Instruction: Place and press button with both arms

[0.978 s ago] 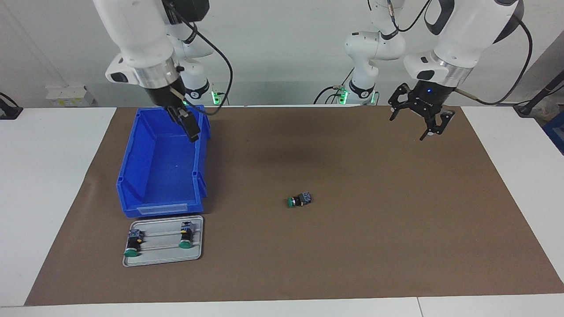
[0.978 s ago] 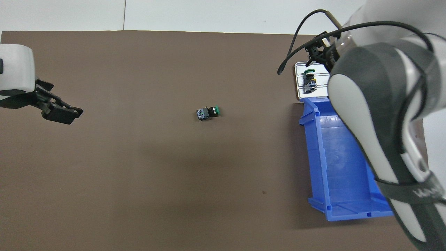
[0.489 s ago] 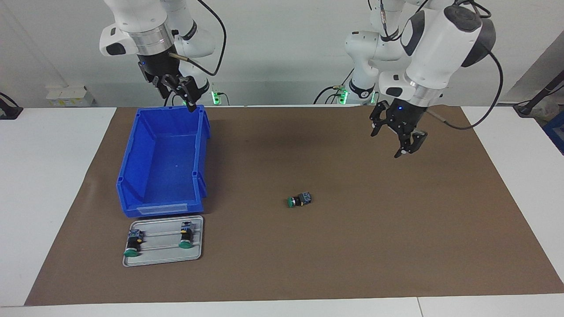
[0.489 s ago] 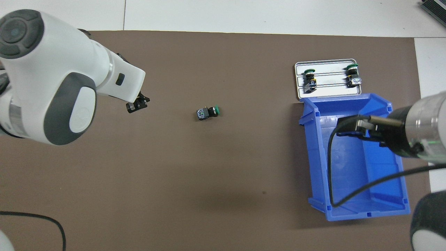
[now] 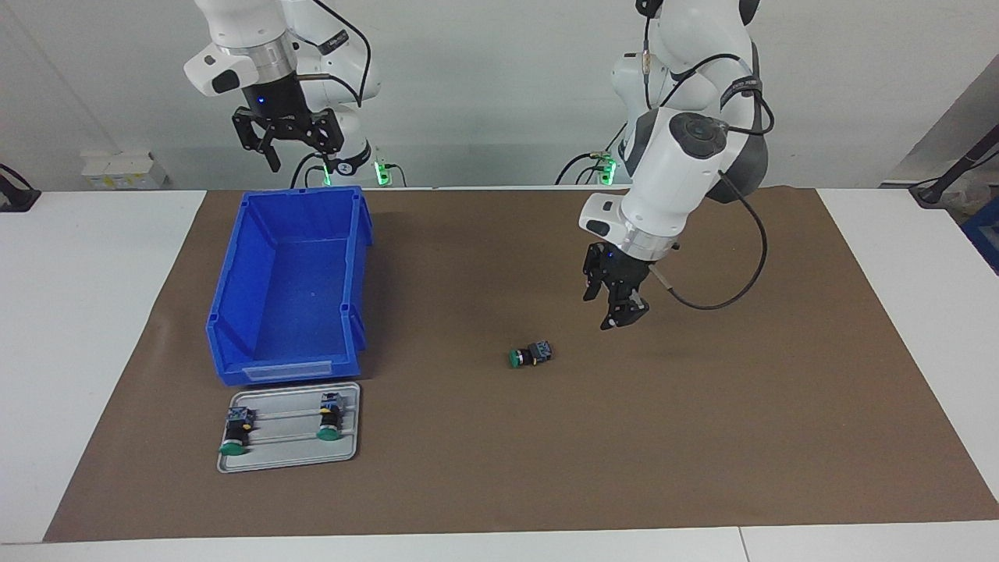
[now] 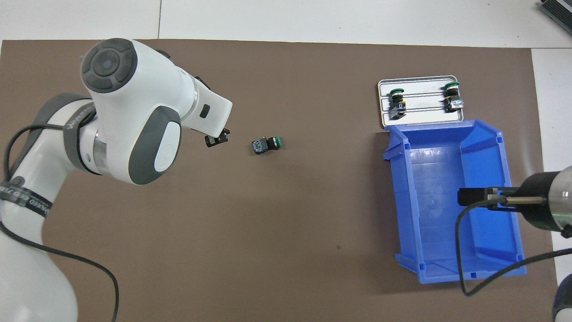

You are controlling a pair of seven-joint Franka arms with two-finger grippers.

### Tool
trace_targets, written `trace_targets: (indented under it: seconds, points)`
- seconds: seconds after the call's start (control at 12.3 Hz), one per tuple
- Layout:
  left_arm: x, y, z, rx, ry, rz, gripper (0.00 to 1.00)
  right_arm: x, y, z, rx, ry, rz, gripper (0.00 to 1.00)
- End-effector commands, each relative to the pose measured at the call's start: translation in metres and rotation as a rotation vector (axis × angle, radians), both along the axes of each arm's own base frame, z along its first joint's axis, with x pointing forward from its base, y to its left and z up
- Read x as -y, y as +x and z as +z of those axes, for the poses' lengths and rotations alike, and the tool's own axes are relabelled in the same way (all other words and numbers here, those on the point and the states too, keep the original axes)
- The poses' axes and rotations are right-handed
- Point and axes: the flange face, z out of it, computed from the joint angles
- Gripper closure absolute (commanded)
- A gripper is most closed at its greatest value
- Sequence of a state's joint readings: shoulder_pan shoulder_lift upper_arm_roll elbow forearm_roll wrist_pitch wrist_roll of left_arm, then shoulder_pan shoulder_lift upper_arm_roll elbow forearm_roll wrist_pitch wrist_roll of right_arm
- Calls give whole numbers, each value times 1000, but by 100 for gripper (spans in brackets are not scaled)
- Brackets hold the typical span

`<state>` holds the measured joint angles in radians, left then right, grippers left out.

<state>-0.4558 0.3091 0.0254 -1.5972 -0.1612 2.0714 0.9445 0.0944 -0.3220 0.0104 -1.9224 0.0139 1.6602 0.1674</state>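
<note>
A: which claw's closer to the button (image 5: 531,353)?

B: left claw (image 5: 615,306), hanging just beside its body end, grasping nothing. Button's on its side mid-tabletop (image 5: 702,437). Right claw (image 5: 287,139) waits released above the bin (image 5: 289,289).

Left arm (image 5: 687,156): extended out over the middle of the surface (image 5: 780,437), wrist bent steeply downward, left gripper (image 5: 616,311) hanging low above it with its fingertips more than half open and nothing between them. Right arm (image 5: 257,47): raised and drawn in toward its base, right gripper (image 5: 287,148) pointing straight down, fingers spread wide and empty.
</note>
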Motion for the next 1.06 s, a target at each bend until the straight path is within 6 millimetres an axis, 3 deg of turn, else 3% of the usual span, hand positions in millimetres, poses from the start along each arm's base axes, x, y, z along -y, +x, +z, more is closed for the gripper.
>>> trace_targets:
  seconds: [0.0, 0.16, 0.41, 0.65, 0.81, 0.98]
  points:
    - [34, 4, -43, 1, -5, 11, 33, 41, 22, -13, 28, 14, 21, 5]
    - [58, 12, -75, -21, 10, 43, 33, 42, 41, -26, 9, 15, 13, 5]
    - [88, 4, -103, -12, 3, 62, 33, 33, 44, -33, 10, 14, 11, 3]
    - [89, 5, -117, -1, -1, 72, 33, 33, 44, -45, -15, 16, -21, 3]
    - [100, 0, -149, -35, 21, 84, 33, 39, 44, -48, -24, 16, -33, 1]
    - [103, 1, -157, -24, 18, 93, 33, 43, 41, -30, 0, 16, -37, 1]
